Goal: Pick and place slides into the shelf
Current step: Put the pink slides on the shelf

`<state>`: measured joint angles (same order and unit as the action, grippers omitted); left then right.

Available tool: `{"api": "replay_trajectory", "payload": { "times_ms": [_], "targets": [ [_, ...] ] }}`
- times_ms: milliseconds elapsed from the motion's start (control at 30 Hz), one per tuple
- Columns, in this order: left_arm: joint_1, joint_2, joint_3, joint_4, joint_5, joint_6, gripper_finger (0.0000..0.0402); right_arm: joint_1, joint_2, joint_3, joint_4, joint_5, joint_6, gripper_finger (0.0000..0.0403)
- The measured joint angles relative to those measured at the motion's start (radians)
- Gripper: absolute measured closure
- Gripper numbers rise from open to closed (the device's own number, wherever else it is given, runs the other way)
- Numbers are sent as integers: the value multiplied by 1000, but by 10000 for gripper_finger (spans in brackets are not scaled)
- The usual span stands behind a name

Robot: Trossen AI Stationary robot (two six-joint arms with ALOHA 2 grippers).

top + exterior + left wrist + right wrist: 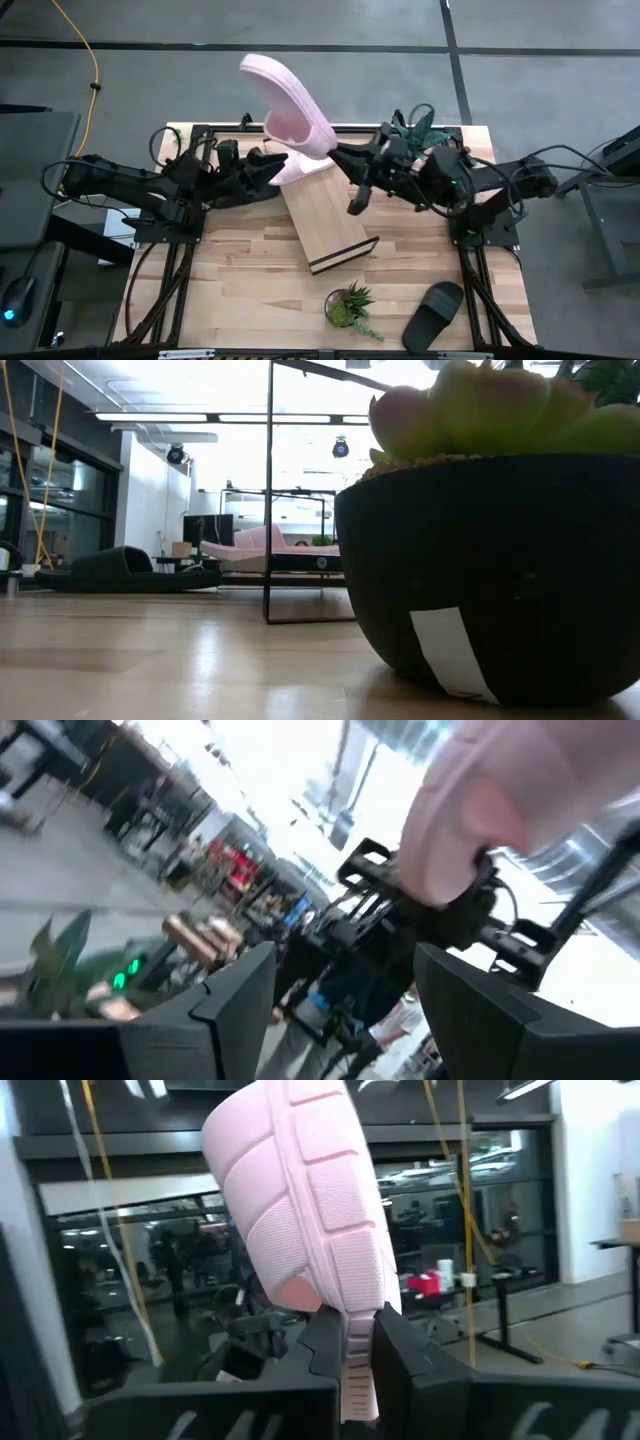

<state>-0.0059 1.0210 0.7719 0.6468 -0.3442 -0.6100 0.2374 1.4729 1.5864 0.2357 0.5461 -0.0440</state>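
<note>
Right claw (335,152) pinches a pale pink slide (285,105) by its edge, lifted over the far edge of the bench (240,270), above the upper end of the shelf (325,218). Left claw (278,160) is spread open, just beside that slide. Another pink slide (290,172) seems to lie at the shelf's far end already. One black slide (432,315) waits near the right front corner; I judge the task roughly half done.

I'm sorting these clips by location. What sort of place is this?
Probably a robotics lab or workshop: grey floor with a yellow cable around the table, ceiling strip lights, and glass partitions with workstations beyond.
</note>
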Motion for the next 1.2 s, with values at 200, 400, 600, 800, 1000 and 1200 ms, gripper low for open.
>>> {"api": "replay_trajectory", "payload": {
  "times_ms": [200, 400, 600, 800, 1000, 1200],
  "targets": [
    [0, 0, 0, 71, 11, 93, 184, -69, 41, 0, 116, -111, 23, 401],
    [53, 0, 0, 116, 56, 105, 197, -110, 74, 0, 142, -193, 91, 402],
    [108, 0, 0, 144, 118, 70, 201, -124, 97, 0, 176, -219, 114, 402],
    [111, 26, 0, 184, 152, 55, 202, -150, 99, 0, 173, -233, 133, 402],
    [111, 59, 0, 238, 171, 54, 202, -159, 99, 0, 167, -252, 146, 402],
    [111, 58, 0, 251, 169, 73, 202, -159, 99, 0, 134, -247, 160, 402]
  ]
}}
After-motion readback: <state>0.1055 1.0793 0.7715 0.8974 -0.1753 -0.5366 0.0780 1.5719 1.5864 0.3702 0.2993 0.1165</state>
